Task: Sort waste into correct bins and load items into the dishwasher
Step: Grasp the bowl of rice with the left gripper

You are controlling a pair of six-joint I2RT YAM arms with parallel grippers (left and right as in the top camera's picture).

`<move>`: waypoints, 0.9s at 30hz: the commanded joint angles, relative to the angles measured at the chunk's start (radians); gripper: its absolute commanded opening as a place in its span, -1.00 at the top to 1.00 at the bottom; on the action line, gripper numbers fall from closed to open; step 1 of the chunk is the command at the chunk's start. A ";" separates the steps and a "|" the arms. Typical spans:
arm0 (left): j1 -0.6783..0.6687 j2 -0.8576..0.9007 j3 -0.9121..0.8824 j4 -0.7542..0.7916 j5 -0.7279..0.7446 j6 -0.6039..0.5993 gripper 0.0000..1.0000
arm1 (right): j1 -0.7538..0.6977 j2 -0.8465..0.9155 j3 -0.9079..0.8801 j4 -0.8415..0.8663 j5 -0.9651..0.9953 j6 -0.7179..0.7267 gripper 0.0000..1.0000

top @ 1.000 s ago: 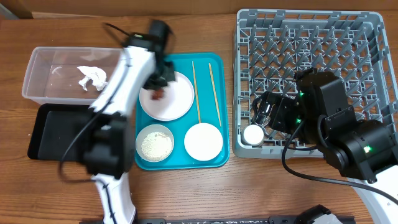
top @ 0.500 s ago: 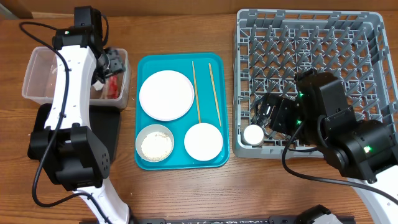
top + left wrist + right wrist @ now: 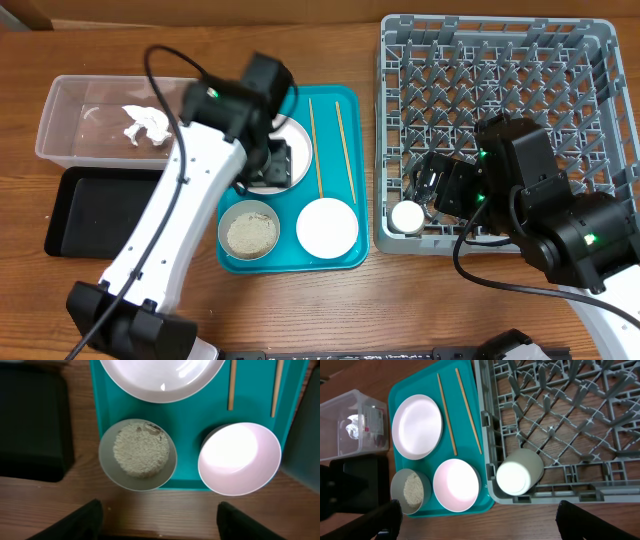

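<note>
Obstructions first: the left arm point(image 3: 190, 200) lies diagonally across the teal tray point(image 3: 324, 120) in my overhead view and covers most of the plate point(image 3: 162, 377). On that arm the left gripper point(image 3: 157, 510) is spread wide with nothing between its fingers, hanging above the tray's near edge. The right gripper point(image 3: 479, 510) is likewise spread and empty, over the near-left corner of the dish rack point(image 3: 500, 60). The right arm point(image 3: 540, 190) hides part of the rack floor from above.

Surface is a brown wood-grain table point(image 3: 300, 300).

Containers:
- The clear tub point(image 3: 60, 110) at far left holds the napkin point(image 3: 145, 122) and the red wrapper point(image 3: 372, 420).
- The black tray point(image 3: 100, 210) sits just in front of the tub.
- On the teal tray, the plate is at the back, with two chopsticks point(image 3: 315, 145) side by side to its right.
- At the front, one bowl point(image 3: 140, 452) holds rice point(image 3: 142, 447), and the second bowl point(image 3: 240, 465) is just beside it.
- The cup point(image 3: 519, 472) is in the rack's near-left corner and looks tilted.
</note>
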 commanded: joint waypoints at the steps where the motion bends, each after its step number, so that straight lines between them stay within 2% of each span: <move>1: -0.014 -0.031 -0.200 0.099 -0.023 -0.121 -0.51 | 0.000 -0.004 0.011 0.003 0.013 -0.006 -1.00; 4: -0.011 -0.028 -0.394 0.329 0.130 -0.026 -0.45 | -0.001 -0.003 0.011 0.006 0.013 -0.006 -1.00; 5: -0.015 -0.028 -0.467 0.388 0.143 -0.025 -0.35 | 0.000 -0.003 0.011 0.007 0.013 -0.006 -1.00; 9: -0.016 -0.028 -0.575 0.482 0.138 -0.013 -0.11 | -0.001 0.004 0.011 0.003 0.013 -0.006 -1.00; 13: -0.017 -0.028 -0.641 0.542 0.116 -0.002 0.24 | 0.000 0.021 0.011 0.003 0.013 -0.006 -1.00; 16: -0.017 -0.028 -0.686 0.608 0.096 -0.002 0.57 | 0.000 0.039 0.011 0.003 0.013 -0.006 -1.00; 20: -0.017 -0.028 -0.725 0.655 0.095 -0.002 0.67 | 0.000 0.045 0.011 0.002 0.012 -0.006 -1.00; 22: -0.017 -0.028 -0.726 0.661 0.084 -0.002 0.92 | 0.000 0.045 0.011 0.002 0.012 -0.006 -1.00; 25: -0.017 -0.029 -0.713 0.655 0.089 0.000 0.92 | 0.000 0.045 0.011 0.002 0.012 -0.006 -1.00; 27: -0.016 -0.032 -0.652 0.597 0.119 0.023 0.92 | 0.000 0.045 0.011 0.002 0.013 -0.006 -1.00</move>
